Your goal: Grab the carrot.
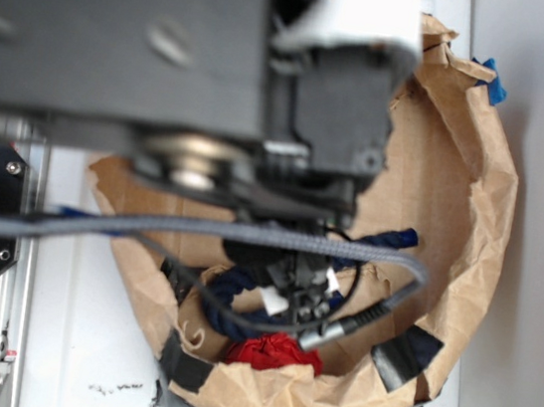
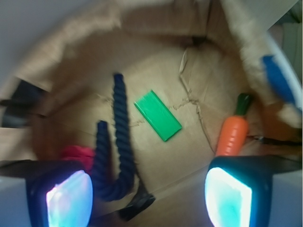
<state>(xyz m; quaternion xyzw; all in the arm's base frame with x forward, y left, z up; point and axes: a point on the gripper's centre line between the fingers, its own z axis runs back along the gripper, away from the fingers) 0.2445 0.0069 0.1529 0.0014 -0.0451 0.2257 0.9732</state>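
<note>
Carrot [image 2: 233, 134]: lies on paper bag [image 2: 156, 56] floor, just ahead of right finger [image 2: 229, 196], stem pointing away.
End effector [image 2: 149, 198]: fingers apart, empty.
Advice: shift right to straddle carrot, then descend.
Hazard: blue rope [image 2: 116, 137] near left finger.

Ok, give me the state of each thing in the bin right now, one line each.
Carrot: lying free on the bin floor, stem pointing away, just past one finger, not gripped.
Green block: lying flat, mid-floor.
Blue rope: bent in a U, loose on the floor.
Red cloth: resting by the bin wall.
Fingers: apart, nothing between them.
Paper bin: crumpled, taped, upright.
</note>
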